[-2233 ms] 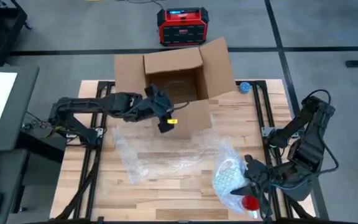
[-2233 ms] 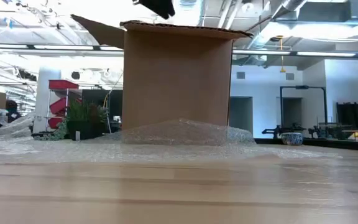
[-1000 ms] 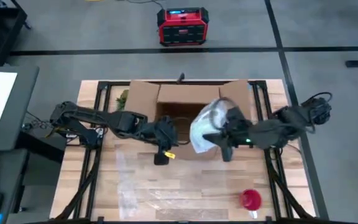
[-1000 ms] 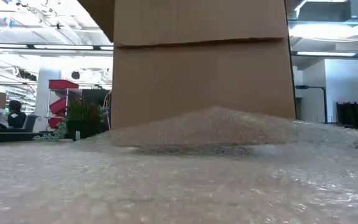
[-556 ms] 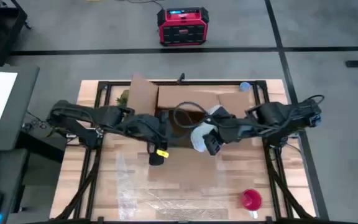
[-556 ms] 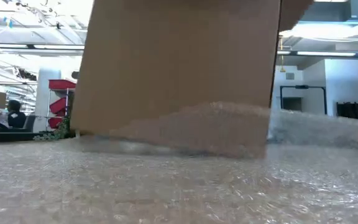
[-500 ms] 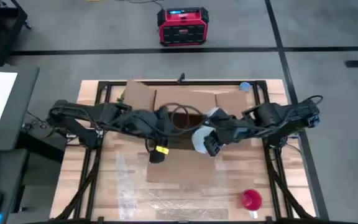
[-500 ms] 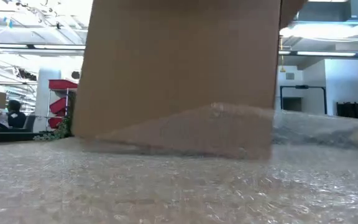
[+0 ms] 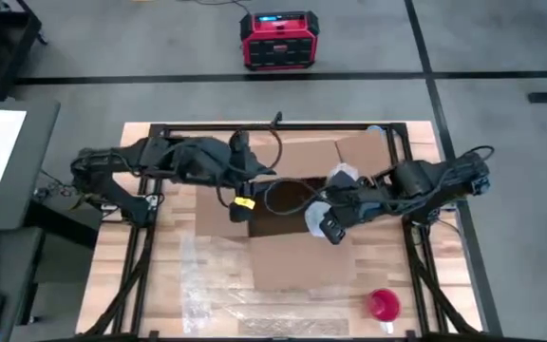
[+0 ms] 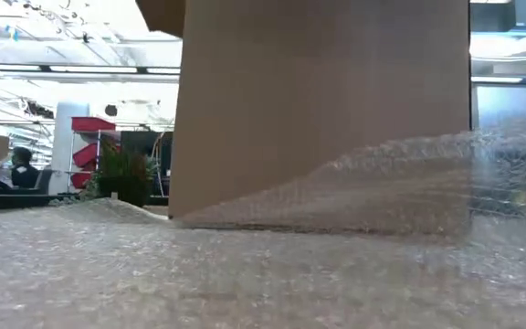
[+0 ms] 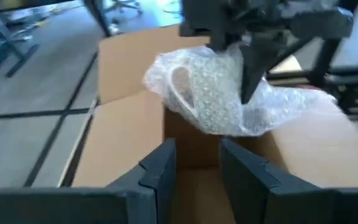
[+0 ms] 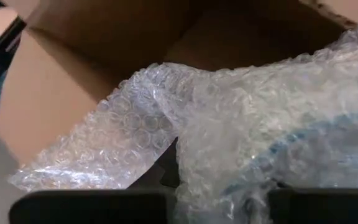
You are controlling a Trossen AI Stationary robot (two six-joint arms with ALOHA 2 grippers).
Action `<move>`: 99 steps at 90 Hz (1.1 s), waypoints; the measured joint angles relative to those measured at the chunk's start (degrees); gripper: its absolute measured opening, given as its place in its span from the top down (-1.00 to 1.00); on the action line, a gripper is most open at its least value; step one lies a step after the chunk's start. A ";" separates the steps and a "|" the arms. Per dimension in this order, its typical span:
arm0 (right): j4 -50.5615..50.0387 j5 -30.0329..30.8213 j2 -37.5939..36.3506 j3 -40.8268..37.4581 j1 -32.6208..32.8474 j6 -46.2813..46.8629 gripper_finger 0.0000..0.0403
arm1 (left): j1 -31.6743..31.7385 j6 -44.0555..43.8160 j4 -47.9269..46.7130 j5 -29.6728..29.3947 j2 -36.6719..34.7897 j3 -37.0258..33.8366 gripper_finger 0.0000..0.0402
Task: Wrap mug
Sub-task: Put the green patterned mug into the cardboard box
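Since half a second ago the cardboard box (image 9: 297, 204) has shifted to the right along the tabletop (image 9: 164, 285), its dark opening now more exposed from above, and the right gripper (image 9: 329, 220) has kept its bundle above that opening.

That bundle is the mug (image 11: 219, 93), already swathed in bubble wrap, a handle loop showing through the plastic in the left wrist view. The right gripper is clamped on the wrap and holds the mug above the box mouth. The left gripper (image 9: 240, 211) sits at the box's left wall near the opening; its fingers (image 11: 160, 171) stand apart around the cardboard edge, steadying rather than pinching it, as far as I can judge.

The main risk looks like the grip itself: the fingers have plastic, not ceramic, so the mug could slide out of its loose wrap and drop onto the box floor. Trailing wrap may also snag on a flap. A spare bubble wrap sheet (image 9: 207, 285) lies under the box, so the box could skid if the left arm lets go. A red cup (image 9: 381, 306) stands well apart.
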 joint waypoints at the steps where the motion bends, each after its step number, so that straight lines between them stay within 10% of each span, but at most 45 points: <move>1: 0.01 0.00 0.01 0.00 0.08 -0.05 0.85 | 0.24 0.07 -0.23 0.52 0.14 0.01 0.48; 51: -0.72 -0.94 0.00 0.00 0.41 -0.49 0.85 | 2.97 7.22 -15.23 16.60 4.54 -0.24 0.57; 99: 2.18 -4.61 0.00 0.00 -1.46 -5.04 0.85 | 4.20 9.24 -0.11 -21.53 8.83 5.12 0.99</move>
